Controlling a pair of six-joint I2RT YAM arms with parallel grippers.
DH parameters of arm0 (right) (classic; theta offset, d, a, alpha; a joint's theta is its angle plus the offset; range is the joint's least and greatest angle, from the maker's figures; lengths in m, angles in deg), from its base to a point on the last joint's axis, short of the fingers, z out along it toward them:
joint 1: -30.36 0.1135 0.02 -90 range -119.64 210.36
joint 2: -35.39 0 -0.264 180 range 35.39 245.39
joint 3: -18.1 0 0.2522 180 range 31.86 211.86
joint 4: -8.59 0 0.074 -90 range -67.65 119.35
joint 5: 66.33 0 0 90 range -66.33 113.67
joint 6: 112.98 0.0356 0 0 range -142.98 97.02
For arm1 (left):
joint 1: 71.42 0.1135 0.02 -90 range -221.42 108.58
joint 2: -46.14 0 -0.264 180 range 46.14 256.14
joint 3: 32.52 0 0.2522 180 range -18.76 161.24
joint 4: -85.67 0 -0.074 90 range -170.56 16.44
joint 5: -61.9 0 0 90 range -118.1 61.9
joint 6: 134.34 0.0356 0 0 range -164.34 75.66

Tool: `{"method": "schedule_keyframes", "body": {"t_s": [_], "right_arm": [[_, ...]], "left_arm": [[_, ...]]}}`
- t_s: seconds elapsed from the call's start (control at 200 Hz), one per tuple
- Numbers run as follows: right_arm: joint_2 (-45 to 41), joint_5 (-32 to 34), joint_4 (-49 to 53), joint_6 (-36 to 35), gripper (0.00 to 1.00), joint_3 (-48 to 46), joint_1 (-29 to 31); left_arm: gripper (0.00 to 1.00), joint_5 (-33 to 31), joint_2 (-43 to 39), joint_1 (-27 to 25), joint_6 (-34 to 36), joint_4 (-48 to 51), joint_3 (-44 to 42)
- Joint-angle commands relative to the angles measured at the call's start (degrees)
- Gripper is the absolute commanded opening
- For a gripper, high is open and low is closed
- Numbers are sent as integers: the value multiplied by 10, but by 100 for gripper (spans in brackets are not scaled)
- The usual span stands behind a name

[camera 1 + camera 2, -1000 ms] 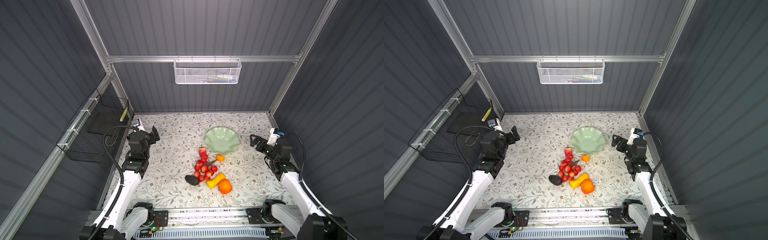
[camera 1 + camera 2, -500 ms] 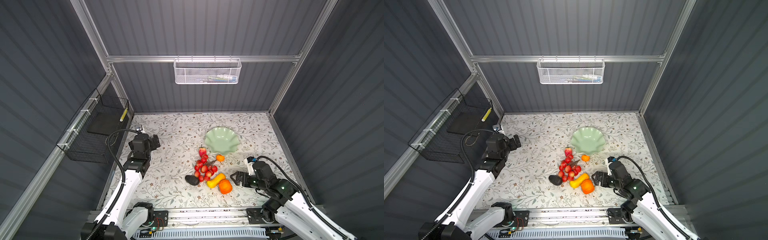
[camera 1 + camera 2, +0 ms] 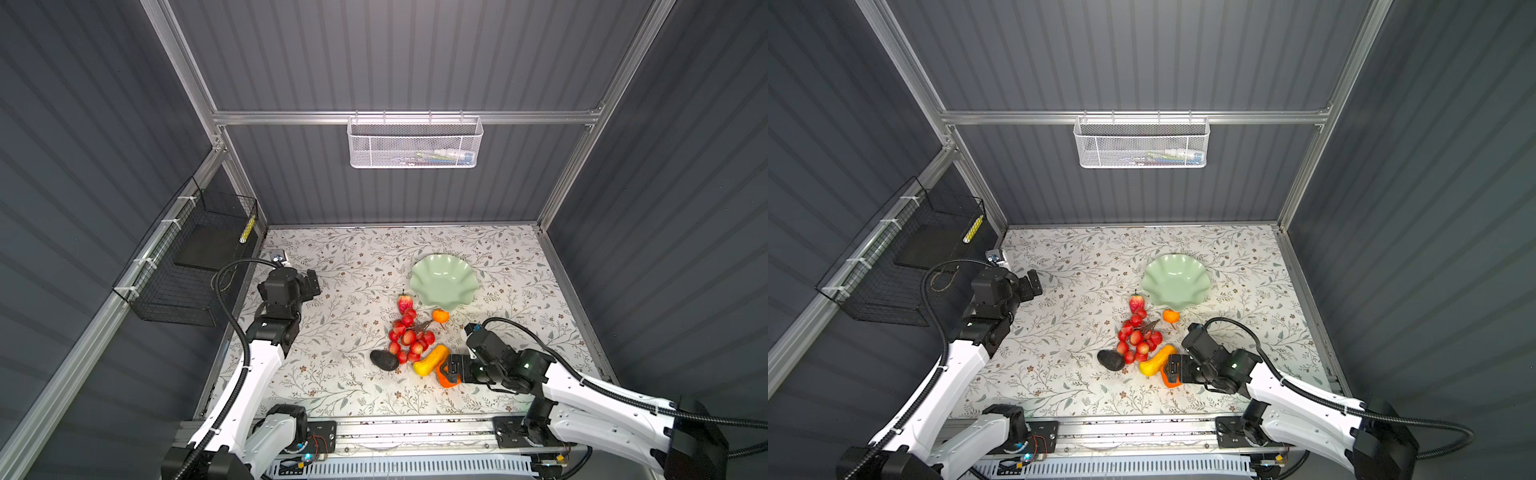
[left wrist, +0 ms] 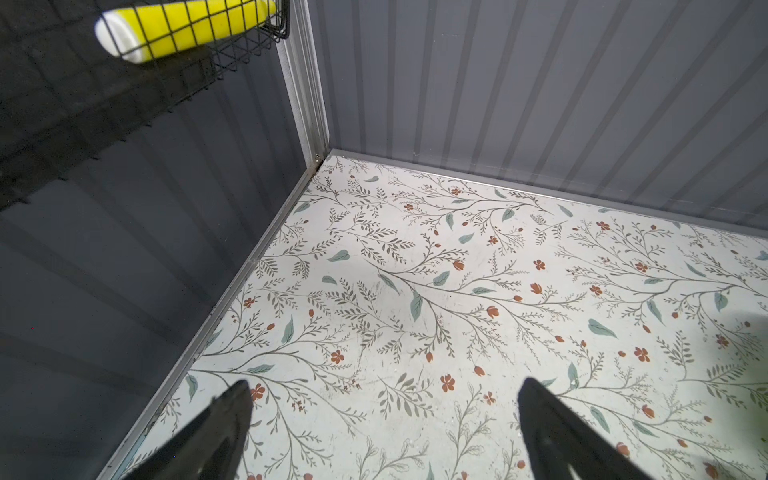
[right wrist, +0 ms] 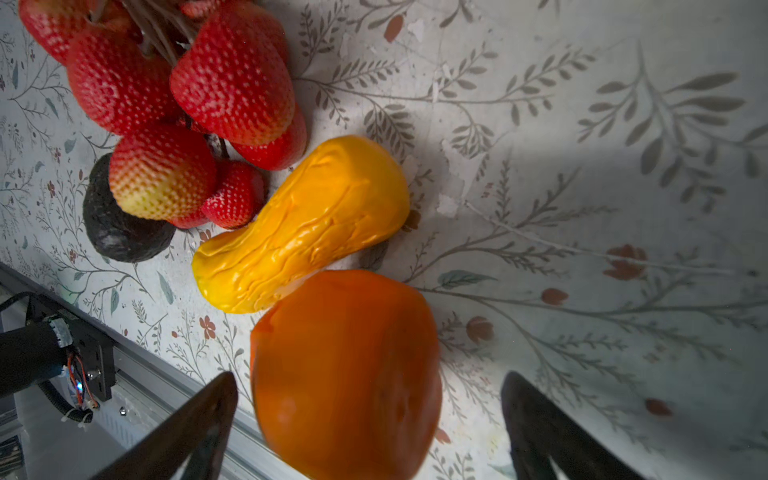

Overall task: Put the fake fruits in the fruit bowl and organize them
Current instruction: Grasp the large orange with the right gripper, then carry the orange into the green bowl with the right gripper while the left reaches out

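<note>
**Step in hand:** pick-up of a fruit. The fruit bowl (image 3: 442,280) is seen empty toward the rear right of the tabletop (image 3: 353,257). All six fruits lie on the tabletop in front of it, so no placement is judged to have been completed. The big orange (image 5: 345,374) is the piece addressed. It lies nearest the front edge, touching the gourd-shaped fruit (image 5: 307,224).

**Right arm:** the right fingers (image 3: 449,370) are spread wide, one to each side of the big orange. In the right wrist view a gap is visible on both sides, so nothing is gripped. The arm is stretched low from its base, with the wrist directed at the fruit cluster.

**Next move:** closure on the big orange is judged to be required, without the gourd-shaped fruit being nudged. A lift and a carry past the tangerine (image 3: 440,316) to the fruit bowl would then be needed.

**Left arm:** the left fingers (image 3: 312,283) are fully open and empty. They are held above bare tabletop near the left wall, well apart from the avocado (image 3: 384,359), the strawberry (image 3: 405,302) and the bunch of small red fruits (image 3: 409,338).
</note>
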Motion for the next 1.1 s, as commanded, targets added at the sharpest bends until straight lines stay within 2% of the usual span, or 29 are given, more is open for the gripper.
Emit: {"method": "schedule_keyframes", "body": {"t_s": [0.0,0.245,0.37,0.515,0.615,0.705,0.8,0.926,1.096], "right_arm": [[21,6,-41,16,94,3,6],[44,25,-40,33,79,-2,18],[15,76,18,53,69,-4,22],[-61,137,101,60,55,12,22],[-105,189,173,46,53,59,22],[-110,247,202,-5,52,119,12],[-56,250,168,-90,52,184,-49],[64,196,82,-183,52,249,-139],[265,201,27,-295,52,358,-187]], "left_arm": [[100,9,-7,1,8,14,19],[100,6,-3,1,9,19,22],[100,6,0,1,8,21,21],[100,9,6,1,7,23,22],[100,9,12,1,6,27,26],[100,11,17,1,5,31,29],[100,17,20,2,2,33,32],[100,20,23,2,2,41,35],[100,21,17,2,0,42,32]]}}
